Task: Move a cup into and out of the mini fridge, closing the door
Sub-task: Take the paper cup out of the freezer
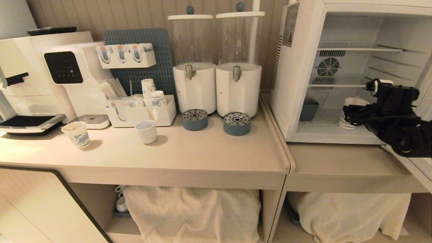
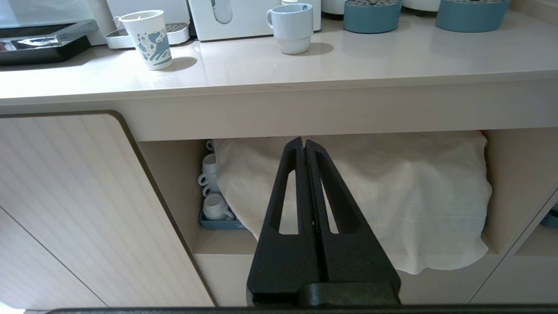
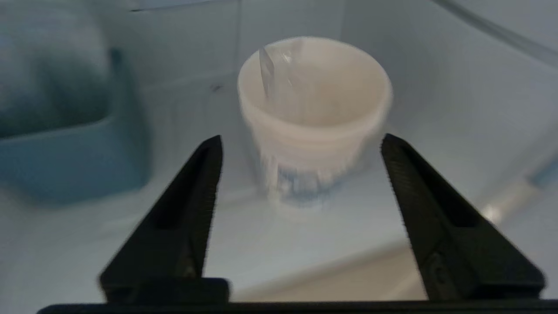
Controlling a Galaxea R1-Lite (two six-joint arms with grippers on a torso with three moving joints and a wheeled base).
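At three o'clock on our surface stands the mini fridge, open, its door swung out at the far right edge. On its floor sits the cup, upright, a blue bin at its nine o'clock. We judge the putting-in done; lifting the cup out and closing the door remain. Our right hand reaches level into the fridge, fingers spread wide, the cup just beyond and untouched. Our left hand hangs parked below the surface's edge, fingers pressed together.
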